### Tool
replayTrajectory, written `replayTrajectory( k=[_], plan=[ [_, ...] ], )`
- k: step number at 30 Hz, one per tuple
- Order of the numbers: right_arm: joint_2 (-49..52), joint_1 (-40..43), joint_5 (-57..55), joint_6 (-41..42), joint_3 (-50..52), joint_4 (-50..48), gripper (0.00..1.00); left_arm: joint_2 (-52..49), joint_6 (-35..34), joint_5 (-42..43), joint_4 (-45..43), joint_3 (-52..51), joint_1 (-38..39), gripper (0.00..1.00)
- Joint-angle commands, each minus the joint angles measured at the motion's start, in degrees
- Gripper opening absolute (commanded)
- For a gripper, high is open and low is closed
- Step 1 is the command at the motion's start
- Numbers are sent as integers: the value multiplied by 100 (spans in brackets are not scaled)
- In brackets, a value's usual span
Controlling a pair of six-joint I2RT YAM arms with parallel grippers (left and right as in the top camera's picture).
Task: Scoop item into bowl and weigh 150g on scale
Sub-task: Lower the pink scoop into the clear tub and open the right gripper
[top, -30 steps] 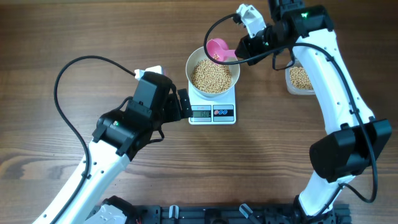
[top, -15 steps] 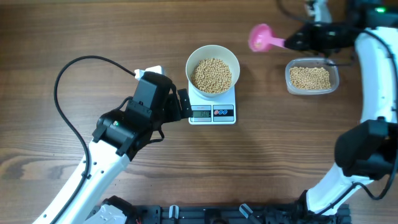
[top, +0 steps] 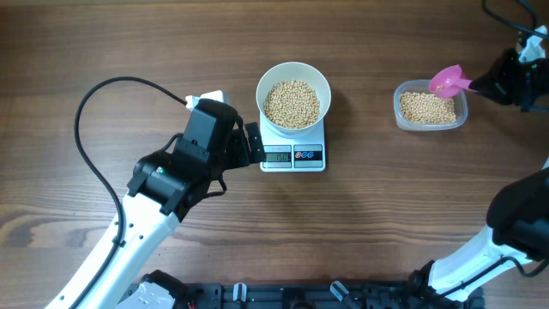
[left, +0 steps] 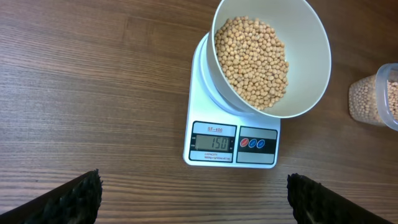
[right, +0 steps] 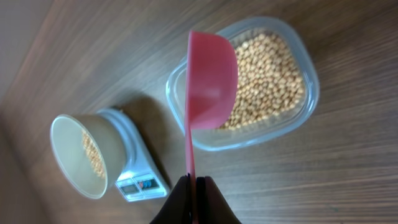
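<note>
**Student:** What lies nearest the front edge of the table (top: 129, 51)?

**Tutor:** The left gripper (left: 194, 202). Its jaws are spread wide and hold nothing, and it hovers just beside the front-left corner of the scale (left: 231, 144). Its two dark fingers (left: 68, 199) fill the lower corners of the left wrist view.

**Student:** And the scale itself?

**Tutor:** It is white and square, near the middle of the table. The display (left: 212, 143) along its front edge reads 150. The bowl (left: 308, 37) rests on the platform, set toward the far side. Beans (left: 252, 56) lie in a shallow heap in its bottom.

**Student:** What is farther back, toward the far right corner?

**Tutor:** A clear container (top: 398, 105) of the same beans, well apart from the scale. A pink scoop (top: 448, 81) hangs over its far right rim, with its handle pinched between the closed jaws of the right gripper (right: 193, 186). The right wrist view shows the scoop nearly edge-on, so whether it carries beans cannot be told.

**Student:** What could go wrong from here?

**Tutor:** Going by the reading, the target weight appears to be met, so the chief hazard is overshoot — one more scoopful tipped into the bowl would pass it.

The left gripper is close enough that a small drift could nudge the scale or bowl and upset the figure.

If the scoop is loaded and tilts clear of the container, round beans would scatter and roll across the bare wood. Letting go of the scoop on the rim could also tip it — or tip the light container itself.
</note>
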State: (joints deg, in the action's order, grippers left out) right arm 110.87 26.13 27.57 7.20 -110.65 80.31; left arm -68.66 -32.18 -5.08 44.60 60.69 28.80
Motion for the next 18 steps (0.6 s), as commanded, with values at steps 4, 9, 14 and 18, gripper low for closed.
replayTrajectory(
  k=[4, 9, 14, 18],
  plan=[
    [-160, -85, -238, 669, 643, -365, 4, 42, 48, -57, -11, 7, -26, 100],
    [-160, -101, 186, 789, 1045, -684, 4, 42, 48, -57, -11, 7, -26, 100],
    [-160, -101, 188, 802, 1419, -981, 4, 42, 48, -57, -11, 7, -26, 100],
    [-160, -98, 188, 800, 1478, -997, 70, 42, 46, -57, -11, 7, -26, 100]
  ],
)
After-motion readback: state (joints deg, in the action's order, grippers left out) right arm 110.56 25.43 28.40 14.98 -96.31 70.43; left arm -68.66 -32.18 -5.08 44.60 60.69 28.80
